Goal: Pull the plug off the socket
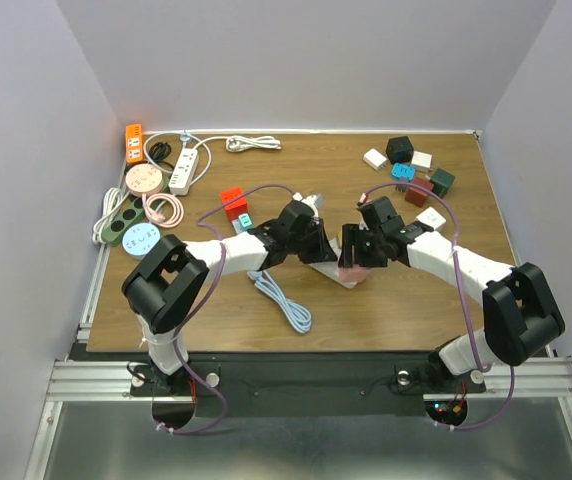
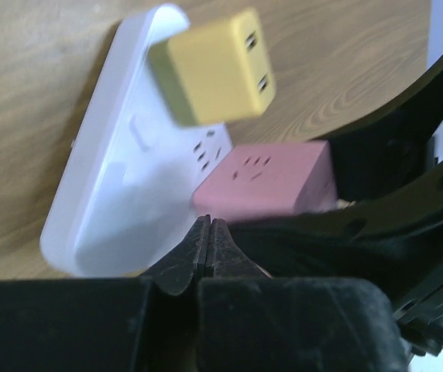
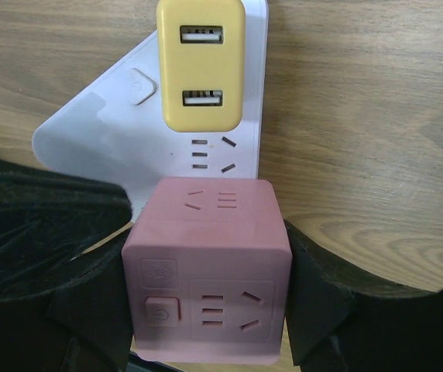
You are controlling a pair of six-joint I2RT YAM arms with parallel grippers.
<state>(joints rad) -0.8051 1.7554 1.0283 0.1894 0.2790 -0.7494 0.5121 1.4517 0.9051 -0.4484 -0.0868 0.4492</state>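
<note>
Right gripper (image 3: 206, 310) is clamped on the pink cube plug (image 3: 206, 248), one finger on each side. The cube sits on the white power strip (image 3: 90, 132). Just past the fingertips, on the same strip, there's a yellow USB charger (image 3: 200, 66) right beside the cube. Left gripper (image 2: 208, 232) is on the cube's other side, fingers pressed together with nothing between them and tips at the strip. Further out there's a pale blue cable (image 1: 284, 300) near the left arm and a bunch of small adapters (image 1: 403, 171) well beyond the right hand.
</note>
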